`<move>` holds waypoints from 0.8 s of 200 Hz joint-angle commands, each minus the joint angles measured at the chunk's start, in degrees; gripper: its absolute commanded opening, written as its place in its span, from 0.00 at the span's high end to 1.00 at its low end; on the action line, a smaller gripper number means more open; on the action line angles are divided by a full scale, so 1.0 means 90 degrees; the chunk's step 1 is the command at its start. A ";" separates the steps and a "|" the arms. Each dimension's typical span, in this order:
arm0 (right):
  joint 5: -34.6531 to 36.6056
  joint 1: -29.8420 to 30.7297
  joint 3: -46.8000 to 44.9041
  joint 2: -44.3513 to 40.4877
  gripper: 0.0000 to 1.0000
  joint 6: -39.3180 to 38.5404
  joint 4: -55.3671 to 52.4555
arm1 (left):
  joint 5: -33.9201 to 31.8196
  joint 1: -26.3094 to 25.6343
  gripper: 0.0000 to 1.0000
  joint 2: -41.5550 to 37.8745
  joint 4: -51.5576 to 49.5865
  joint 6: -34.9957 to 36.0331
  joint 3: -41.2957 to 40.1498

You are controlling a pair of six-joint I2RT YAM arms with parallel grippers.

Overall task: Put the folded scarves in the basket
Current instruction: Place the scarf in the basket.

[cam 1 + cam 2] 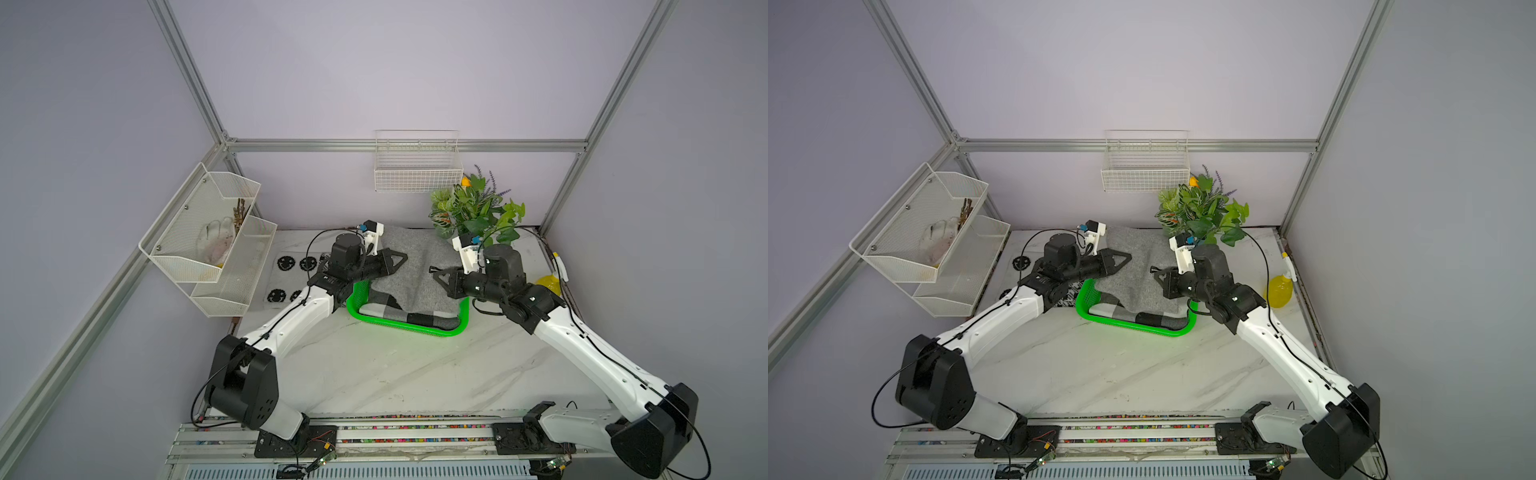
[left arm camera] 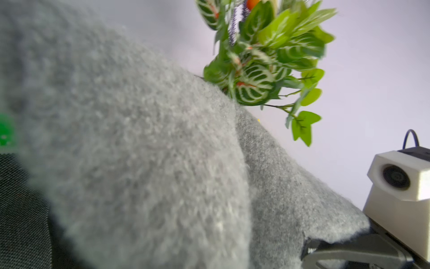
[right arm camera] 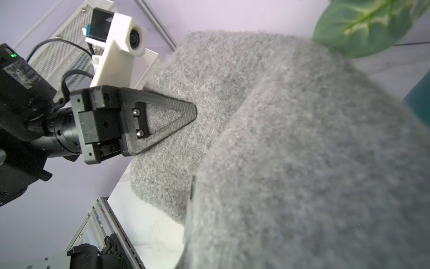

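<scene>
Tabletop [image 1: 374, 365] of white marble carries the green basket [image 1: 415, 331] near its middle. Across it stretches the grey folded scarf [image 1: 409, 266]: its checked near end lies inside the basket, while the far part is raised over the far rim. We hold it at both side edges, left gripper [image 1: 401, 258] and right gripper [image 1: 435, 271] each clamped on the wool. We judge the placing half done. Next we must bring the raised part forward and down, then let go.
</scene>
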 commanded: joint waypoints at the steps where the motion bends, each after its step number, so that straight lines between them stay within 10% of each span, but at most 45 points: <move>1: -0.0598 -0.0221 -0.0197 0.0401 1.00 0.0124 0.0311 | 0.0559 0.0346 1.00 0.0353 0.0467 -0.0167 0.0044; 160: 0.0649 -0.0419 -0.0265 0.2604 0.94 -0.0326 0.0924 | 0.0620 0.0570 0.99 0.2359 0.1296 0.0120 -0.0032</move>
